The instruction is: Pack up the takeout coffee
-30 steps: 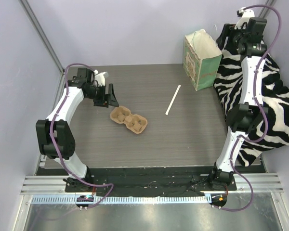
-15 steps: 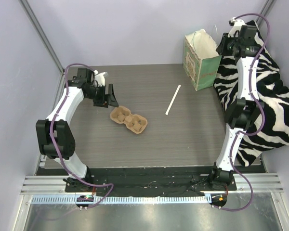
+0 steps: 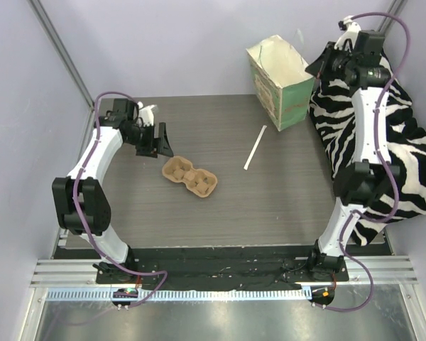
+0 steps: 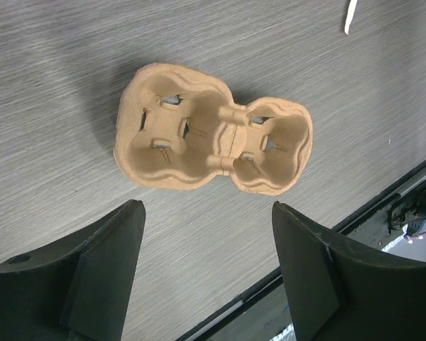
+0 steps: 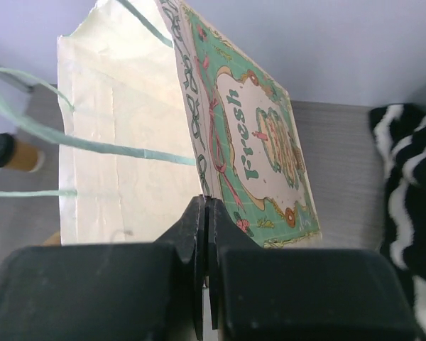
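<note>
1 cup [image 5: 14, 153], 1 bag [image 5: 255, 142], 1 carrier [image 4: 213, 138], 1 straw [image 3: 255, 147]. Left tool [image 4: 207, 213] wide, empty, above carrier. Right tool [image 5: 206, 220] pinched on bag edge. Cup upright on bench [image 3: 270, 206], apart from bag

Takeout coffee [image 5: 15, 154]: small tan-brown paper cup, round black lid seated on it. Visible only at the far left edge of the right wrist view. It rests on the grey table [image 5: 341, 149].
</note>
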Motion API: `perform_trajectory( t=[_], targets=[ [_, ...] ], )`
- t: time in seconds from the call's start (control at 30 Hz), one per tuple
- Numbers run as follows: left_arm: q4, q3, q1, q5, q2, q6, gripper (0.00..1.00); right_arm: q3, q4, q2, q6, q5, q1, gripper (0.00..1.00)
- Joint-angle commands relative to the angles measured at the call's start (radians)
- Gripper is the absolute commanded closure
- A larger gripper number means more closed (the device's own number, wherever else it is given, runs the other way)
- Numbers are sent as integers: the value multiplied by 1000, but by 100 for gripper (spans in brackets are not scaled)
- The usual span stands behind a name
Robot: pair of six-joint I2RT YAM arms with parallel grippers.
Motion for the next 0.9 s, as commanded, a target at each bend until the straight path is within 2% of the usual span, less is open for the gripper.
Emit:
perform_trajectory(
  t=[0.0, 0.23, 0.3, 0.43, 0.57, 0.77, 0.87],
  targets=[
    [54, 41, 5, 14, -87, -35, 23, -160, 66, -222, 161, -112, 36, 99],
    [94, 78, 6, 34, -124, -91, 23, -698, 345, -559, 388, -46, 129, 99],
    [98, 84, 6, 37, -130, -98, 23, -786, 382, -652, 413, -20, 224, 99],
    [109, 85, 6, 43, -139, -116, 23, -992, 426, -767, 425, 124, 336, 99],
    [121, 76, 6, 63, -150, -137, 22, -1104, 482, -836, 457, 332, 432, 99],
    [124, 73, 6, 59, -165, -130, 21, -1152, 436, -850, 541, 478, 553, 99],
    [124, 73, 6, 57, -171, -127, 21, -1156, 419, -870, 540, 569, 570, 99]
  ],
)
